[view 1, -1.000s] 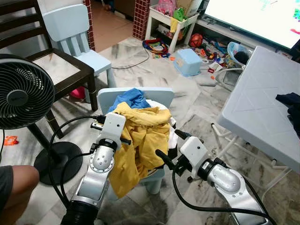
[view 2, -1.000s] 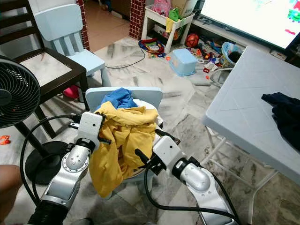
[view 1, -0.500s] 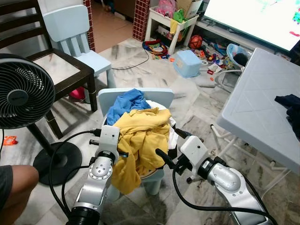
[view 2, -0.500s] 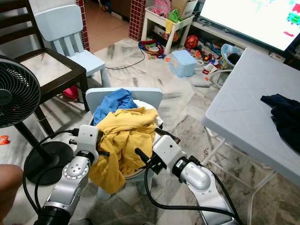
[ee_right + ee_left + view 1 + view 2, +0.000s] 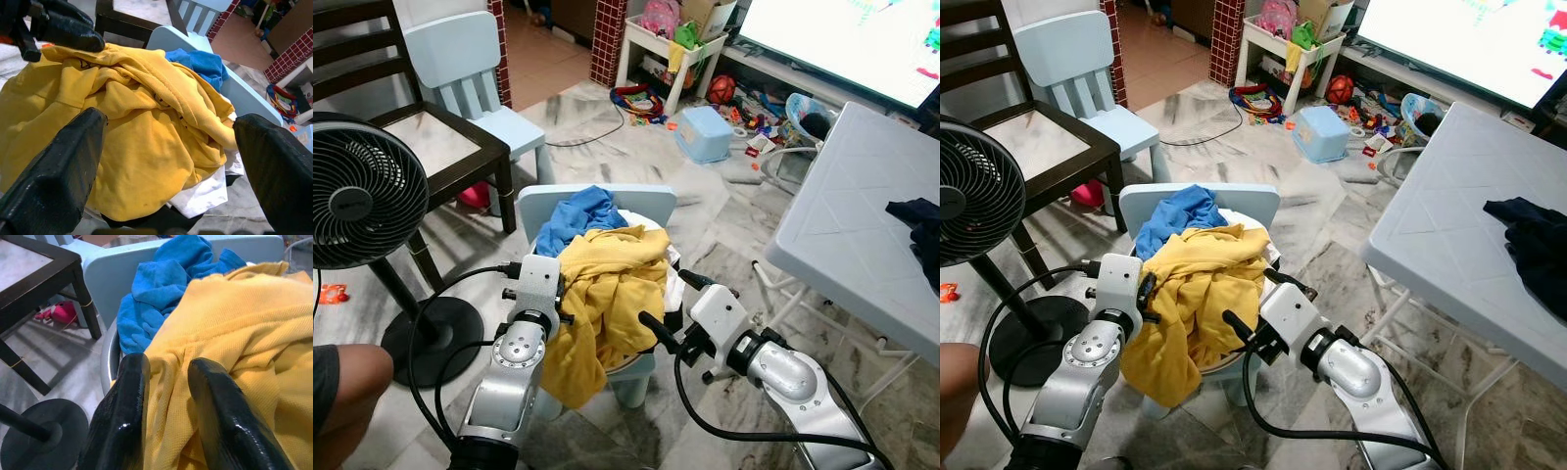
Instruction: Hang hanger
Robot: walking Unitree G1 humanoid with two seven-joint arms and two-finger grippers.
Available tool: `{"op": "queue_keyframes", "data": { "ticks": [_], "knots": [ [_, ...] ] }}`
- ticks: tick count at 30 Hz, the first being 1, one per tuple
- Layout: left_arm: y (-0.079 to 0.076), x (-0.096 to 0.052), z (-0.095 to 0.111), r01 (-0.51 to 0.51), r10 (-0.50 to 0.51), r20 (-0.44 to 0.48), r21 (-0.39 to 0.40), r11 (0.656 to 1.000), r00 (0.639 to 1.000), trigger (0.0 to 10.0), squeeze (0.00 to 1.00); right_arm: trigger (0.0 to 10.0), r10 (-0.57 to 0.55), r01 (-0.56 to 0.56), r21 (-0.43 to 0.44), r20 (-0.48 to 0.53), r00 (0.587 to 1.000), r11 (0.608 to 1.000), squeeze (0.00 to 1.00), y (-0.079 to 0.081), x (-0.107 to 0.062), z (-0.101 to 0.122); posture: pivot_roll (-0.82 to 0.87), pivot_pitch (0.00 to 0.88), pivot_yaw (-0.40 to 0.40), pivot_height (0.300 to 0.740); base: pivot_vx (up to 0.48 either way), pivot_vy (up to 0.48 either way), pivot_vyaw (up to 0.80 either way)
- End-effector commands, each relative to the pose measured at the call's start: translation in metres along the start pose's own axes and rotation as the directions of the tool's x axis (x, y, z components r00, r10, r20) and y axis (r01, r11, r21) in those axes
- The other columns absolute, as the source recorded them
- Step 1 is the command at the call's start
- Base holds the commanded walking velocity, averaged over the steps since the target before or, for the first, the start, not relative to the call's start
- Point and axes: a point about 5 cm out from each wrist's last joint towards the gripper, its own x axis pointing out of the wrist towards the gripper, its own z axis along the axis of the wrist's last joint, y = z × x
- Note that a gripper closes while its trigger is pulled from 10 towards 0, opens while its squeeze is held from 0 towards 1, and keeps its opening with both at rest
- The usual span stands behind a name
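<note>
**Left gripper pinching the yellow shirt on the small chair**

You have the yellow shirt (image 5: 607, 294) heaped on the pale blue chair (image 5: 651, 203), over a blue cloth (image 5: 579, 209) and a white cloth (image 5: 205, 191). Its long side hangs down off the seat's front edge toward the floor. Your left gripper (image 5: 166, 382) sits at the shirt's left edge, fingers (image 5: 128, 396) close together with a fold of yellow fabric between them. Your right gripper (image 5: 671, 305) waits just beside the pile's right side, fingers spread wide, the shirt lying between and beyond them. You cannot make out a hanger in the pile
</note>
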Motion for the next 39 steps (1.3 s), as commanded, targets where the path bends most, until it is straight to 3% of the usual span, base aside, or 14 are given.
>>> {"op": "queue_keyframes", "data": {
  "ticks": [1, 18, 19, 20, 21, 22, 29, 30, 33, 34, 35, 39],
  "knots": [
    [-0.007, -0.002, 0.011, 0.035, -0.035, 0.017, -0.016, 0.999, 0.999, 10.0, 0.00, 10.0, 0.012, -0.012, -0.007, -0.010, 1.000, 1.000, 0.00, 0.001, -0.003, -0.002, -0.02, 0.112, -0.200, 0.740, 0.000, 0.000, 0.00],
    [-0.011, 0.017, -0.005, 0.078, -0.083, -0.068, -0.074, 0.994, 0.994, 10.0, 0.00, 10.0, 0.002, -0.002, -0.004, -0.016, 1.000, 1.000, 0.00, 0.001, -0.005, -0.002, -0.04, 0.116, -0.191, 0.740, 0.000, 0.000, 0.00],
    [-0.012, 0.018, -0.006, 0.082, -0.088, -0.071, -0.085, 0.993, 0.994, 10.0, 0.07, 10.0, 0.004, -0.004, -0.004, -0.015, 1.000, 1.000, 0.00, 0.002, -0.004, -0.002, -0.04, 0.116, -0.191, 0.740, 0.000, 0.000, 0.00],
    [-0.012, 0.019, -0.007, 0.084, -0.091, -0.075, -0.088, 0.993, 0.993, 10.0, 0.67, 10.0, 0.005, -0.005, -0.004, -0.014, 1.000, 1.000, 0.00, 0.002, -0.004, -0.002, -0.04, 0.116, -0.192, 0.740, 0.000, 0.000, 0.00],
    [-0.012, 0.019, -0.008, 0.085, -0.092, -0.077, -0.089, 0.992, 0.993, 10.0, 0.67, 10.0, 0.006, -0.006, -0.004, -0.013, 1.000, 1.000, 0.00, 0.003, -0.004, -0.002, -0.04, 0.116, -0.192, 0.740, 0.000, 0.000, 0.00],
    [-0.013, 0.019, -0.009, 0.087, -0.095, -0.078, -0.093, 0.992, 0.992, 10.0, 1.00, 10.0, 0.007, -0.007, -0.004, -0.013, 1.000, 1.000, 0.00, 0.003, -0.004, -0.002, -0.04, 0.116, -0.192, 0.740, 0.000, 0.000, 0.00],
    [-0.013, 0.019, -0.014, 0.085, -0.094, -0.096, -0.088, 0.992, 0.991, 10.0, 1.00, 10.0, 0.005, -0.005, -0.005, -0.014, 1.000, 1.000, 0.00, 0.001, -0.004, -0.002, -0.04, 0.116, -0.192, 0.740, 0.000, 0.000, 0.00],
    [-0.014, 0.020, -0.016, 0.094, -0.103, -0.100, -0.092, 0.991, 0.990, 10.0, 0.00, 10.0, 0.004, -0.004, -0.006, -0.015, 1.000, 1.000, 0.00, 0.001, -0.004, -0.002, -0.04, 0.117, -0.193, 0.740, 0.000, 0.000, 0.00],
    [-0.015, 0.022, -0.018, 0.109, -0.120, -0.100, -0.106, 0.988, 0.988, 10.0, 0.00, 10.0, 0.003, -0.003, -0.005, -0.015, 1.000, 1.000, 0.00, 0.001, -0.004, -0.002, -0.04, 0.118, -0.195, 0.740, 0.000, 0.000, 0.00],
    [-0.017, 0.025, -0.019, 0.128, -0.140, -0.096, -0.121, 0.984, 0.986, 1.1, 0.00, 10.0, 0.005, -0.005, -0.005, -0.014, 1.000, 1.000, 0.00, 0.002, -0.004, -0.002, -0.04, 0.119, -0.194, 0.740, 0.000, 0.000, 0.00],
    [-0.018, 0.026, -0.020, 0.139, -0.152, -0.095, -0.125, 0.982, 0.984, 0.0, 0.00, 10.0, 0.007, -0.007, -0.005, -0.014, 1.000, 1.000, 0.00, 0.003, -0.004, -0.002, -0.04, 0.118, -0.194, 0.740, 0.000, 0.000, 0.00],
    [-0.019, 0.028, -0.022, 0.154, -0.166, -0.100, -0.116, 0.981, 0.981, 0.0, 0.00, 10.0, 0.006, -0.006, -0.006, -0.013, 1.000, 1.000, 0.00, 0.003, -0.004, -0.001, -0.05, 0.118, -0.191, 0.740, 0.000, 0.000, 0.00]
  ]
}}
